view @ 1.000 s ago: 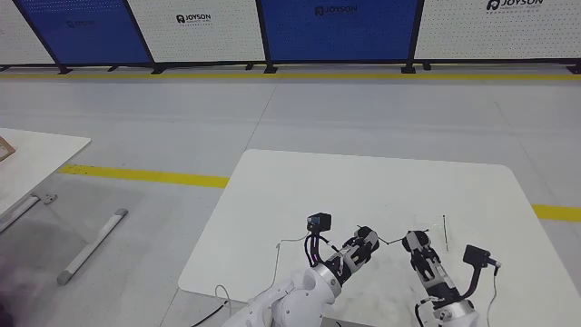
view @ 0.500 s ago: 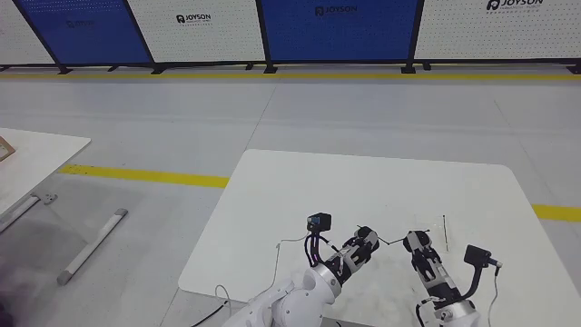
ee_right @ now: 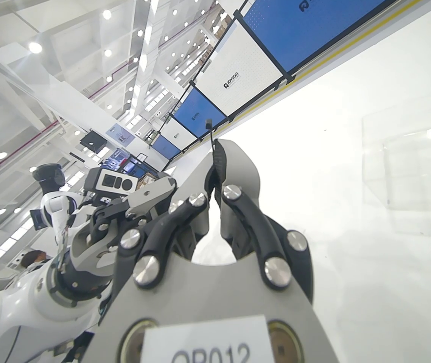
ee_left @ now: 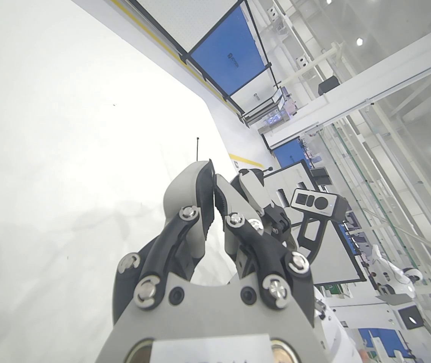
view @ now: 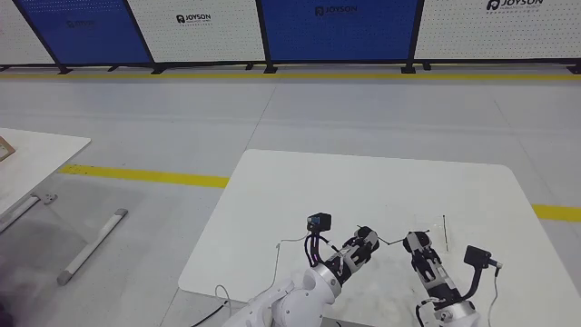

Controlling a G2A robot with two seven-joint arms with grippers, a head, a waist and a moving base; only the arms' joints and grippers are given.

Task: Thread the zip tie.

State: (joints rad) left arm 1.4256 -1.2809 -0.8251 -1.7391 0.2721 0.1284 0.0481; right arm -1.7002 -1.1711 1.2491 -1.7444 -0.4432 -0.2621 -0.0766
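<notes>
The threading looks barely begun, if at all. The right claw (ee_right: 217,149) is clamped narrow on a thin black plastic zip tie (ee_right: 210,134), whose small square head stands up just past the fingertips, and nothing passes through that head. The left claw (ee_left: 212,171) sits just beside the right one, well above the near part of the flat white bench (view: 363,182). Its fingers are pressed close together, and its own wrist view shows nothing between them. From above, a faint dark line runs between the two claws, probably the tie's strip, but it is too fine to tell whether the left claw has its tail. What seems left is to bring the free tail round to the head, feed it through and pull. A second thin black tie (view: 445,226) lies straight on the bench, apart from both claws, untouched. A clear plastic box (ee_right: 408,175) stands on the bench near the right claw, hard to make out against the white.
</notes>
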